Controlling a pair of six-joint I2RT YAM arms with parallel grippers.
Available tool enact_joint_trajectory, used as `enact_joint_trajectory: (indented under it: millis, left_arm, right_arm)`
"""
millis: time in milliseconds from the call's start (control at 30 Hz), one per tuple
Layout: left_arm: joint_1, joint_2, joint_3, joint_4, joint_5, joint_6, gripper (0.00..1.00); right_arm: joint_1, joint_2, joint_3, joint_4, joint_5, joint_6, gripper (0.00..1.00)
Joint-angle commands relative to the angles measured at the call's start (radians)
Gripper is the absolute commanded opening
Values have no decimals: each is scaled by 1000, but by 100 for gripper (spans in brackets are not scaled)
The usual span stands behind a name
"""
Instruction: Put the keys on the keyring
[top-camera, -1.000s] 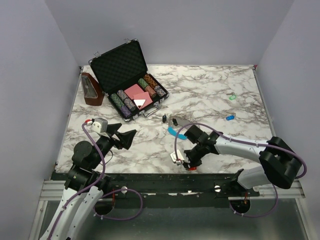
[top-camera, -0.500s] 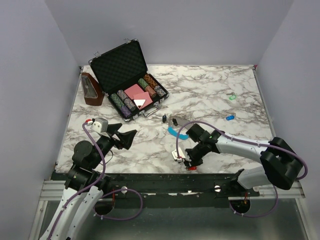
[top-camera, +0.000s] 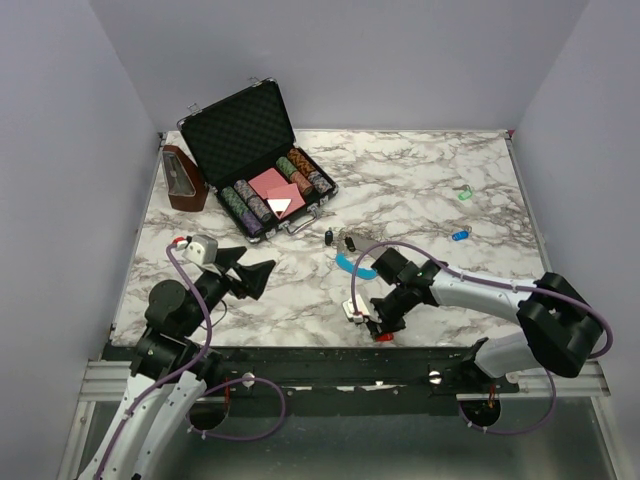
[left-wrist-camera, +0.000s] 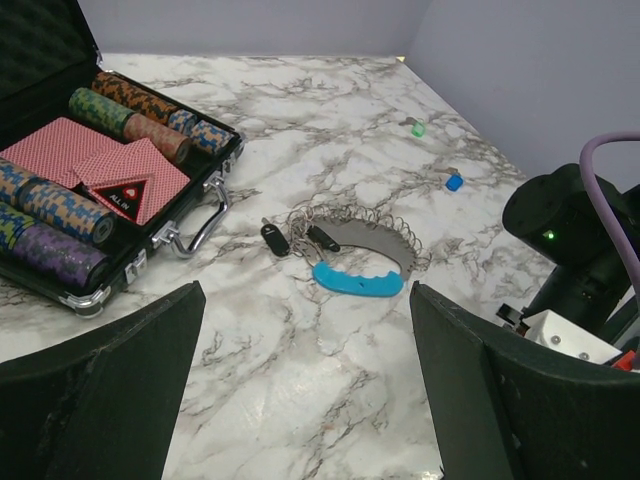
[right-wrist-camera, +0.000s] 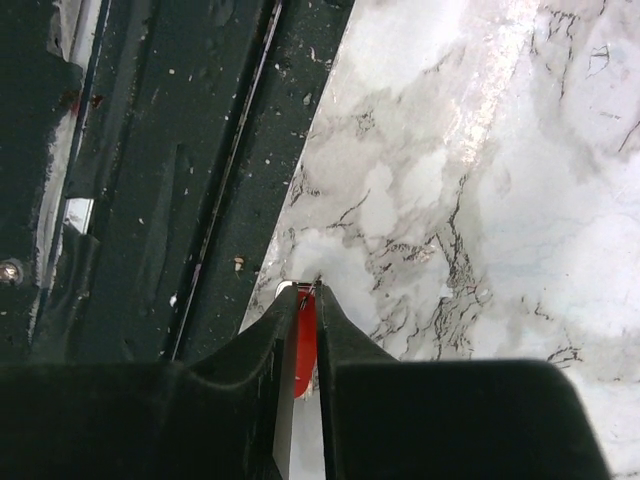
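Note:
A red key (right-wrist-camera: 305, 340) lies at the table's near edge, and my right gripper (right-wrist-camera: 308, 292) is shut on it, one finger pressed against each side. From above, the right gripper (top-camera: 378, 328) points down at the red key (top-camera: 383, 337). The keyring (left-wrist-camera: 358, 280), a grey coil with a blue curved section and black clips, lies mid-table, just behind the right wrist; from above the keyring (top-camera: 350, 262) shows there. A blue key (top-camera: 460, 235) lies far right. My left gripper (top-camera: 255, 270) hovers open and empty at the left, well apart from the keyring.
An open black case (top-camera: 255, 150) of poker chips and cards stands at the back left, with a brown holder (top-camera: 183, 180) beside it. A small green tag (top-camera: 464, 193) lies at the back right. The dark rail (right-wrist-camera: 200, 150) runs just beyond the table edge.
The right gripper's jaws have narrowed onto the red key at the near edge. The left arm has barely moved.

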Motion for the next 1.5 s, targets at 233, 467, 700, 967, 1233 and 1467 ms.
enact_joint_trajectory:
  millis: [233, 467, 700, 967, 1233, 1467]
  left_arm:
    - [-6, 56, -46, 152, 200, -59, 84]
    - [-225, 77, -146, 425, 257, 2, 72]
    - [-500, 253, -172, 610, 87, 139, 77]
    - [-632, 444, -178, 836, 67, 223, 79]
    - [-704, 499, -171, 835, -1, 246, 58]
    - [-770, 570, -168, 856, -57, 242, 45]
  right_arm:
    - [-9, 23, 58, -11, -65, 61, 1]
    - [-113, -8, 147, -129, -232, 52, 1]
    - [-171, -34, 356, -385, -365, -100, 1]
    - [-176, -7, 577, -715, -458, -468, 1]
    - [-175, 4, 612, -743, -499, -516, 1]
    - [-175, 7, 595, -709, -534, -482, 1]
